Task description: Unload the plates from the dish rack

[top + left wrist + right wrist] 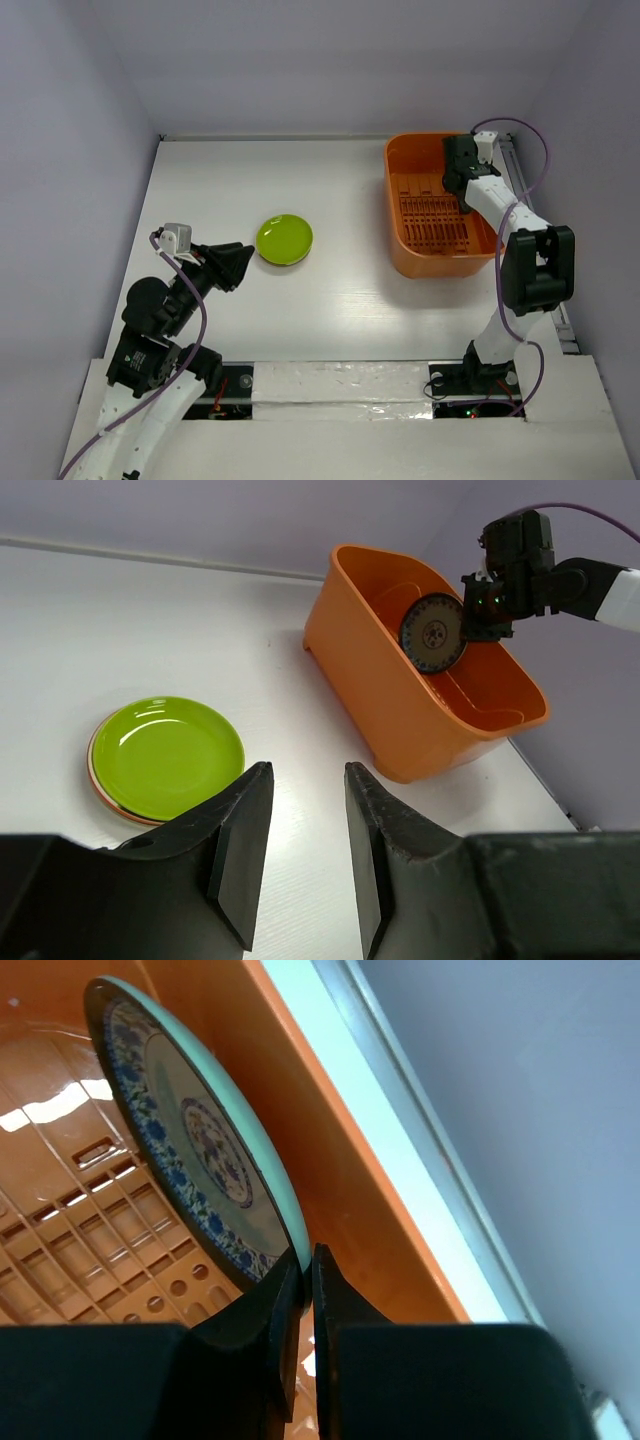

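Note:
The orange dish rack (437, 258) stands at the right; it also shows in the left wrist view (380, 695). My right gripper (307, 1260) is inside it, shut on the rim of a green-rimmed plate with a blue patterned centre (205, 1150), held upright on edge near the rack's right wall. That plate also shows in the left wrist view (433, 633). A yellow-green plate (284, 239) lies flat on top of another plate on the table, also seen in the left wrist view (168, 754). My left gripper (303, 772) is open and empty, just left of that stack in the top view (243, 262).
The rack's slotted floor (90, 1250) shows bare below the held plate. A white rail (400, 1150) runs along the table's right edge beside the rack. Grey walls enclose the table at the back and sides.

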`<control>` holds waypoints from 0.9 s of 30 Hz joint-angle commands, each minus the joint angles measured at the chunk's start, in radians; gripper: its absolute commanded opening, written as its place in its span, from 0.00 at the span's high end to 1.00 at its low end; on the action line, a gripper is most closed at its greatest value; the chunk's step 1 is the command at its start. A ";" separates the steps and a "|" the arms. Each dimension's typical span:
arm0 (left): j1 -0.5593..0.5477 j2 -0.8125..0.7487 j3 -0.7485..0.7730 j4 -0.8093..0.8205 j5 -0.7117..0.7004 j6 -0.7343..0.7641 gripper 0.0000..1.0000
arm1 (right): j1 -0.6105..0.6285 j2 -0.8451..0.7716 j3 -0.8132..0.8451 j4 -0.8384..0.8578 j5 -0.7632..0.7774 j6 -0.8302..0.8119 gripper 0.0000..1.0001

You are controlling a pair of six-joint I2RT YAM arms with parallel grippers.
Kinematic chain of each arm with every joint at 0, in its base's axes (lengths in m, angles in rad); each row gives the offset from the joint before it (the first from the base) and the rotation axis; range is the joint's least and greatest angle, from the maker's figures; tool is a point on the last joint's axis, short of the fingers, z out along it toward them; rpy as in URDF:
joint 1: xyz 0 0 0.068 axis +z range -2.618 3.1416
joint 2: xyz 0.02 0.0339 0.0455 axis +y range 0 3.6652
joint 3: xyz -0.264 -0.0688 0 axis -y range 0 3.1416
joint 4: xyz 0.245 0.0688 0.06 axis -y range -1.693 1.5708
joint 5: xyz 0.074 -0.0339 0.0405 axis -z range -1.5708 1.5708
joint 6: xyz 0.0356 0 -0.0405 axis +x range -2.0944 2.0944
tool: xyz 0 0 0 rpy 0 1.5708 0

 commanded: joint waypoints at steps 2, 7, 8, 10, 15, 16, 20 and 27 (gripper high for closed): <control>-0.006 -0.004 -0.002 0.029 -0.007 -0.003 0.68 | 0.040 -0.081 0.072 -0.003 0.075 -0.057 0.95; -0.006 -0.004 -0.002 0.028 -0.010 -0.003 0.68 | 0.087 -0.119 0.127 -0.050 0.141 -0.066 1.00; -0.006 -0.001 -0.002 0.028 -0.009 -0.003 0.68 | 0.088 -0.128 0.133 -0.056 0.144 -0.068 1.00; -0.006 0.001 -0.002 0.028 -0.009 -0.003 0.68 | 0.112 -0.156 0.149 -0.072 0.135 -0.065 1.00; -0.006 0.007 -0.002 0.029 -0.006 0.000 0.67 | 0.141 -0.194 0.250 -0.159 0.111 -0.029 1.00; -0.006 0.007 -0.002 0.029 -0.006 0.000 0.67 | 0.162 -0.222 0.261 -0.165 0.100 -0.019 1.00; -0.006 0.010 -0.002 0.029 -0.013 0.000 0.67 | 0.256 -0.314 0.282 -0.155 -0.009 0.016 1.00; 0.023 0.009 -0.002 0.028 -0.035 -0.003 0.67 | 0.471 -0.374 0.065 0.130 -0.507 0.196 1.00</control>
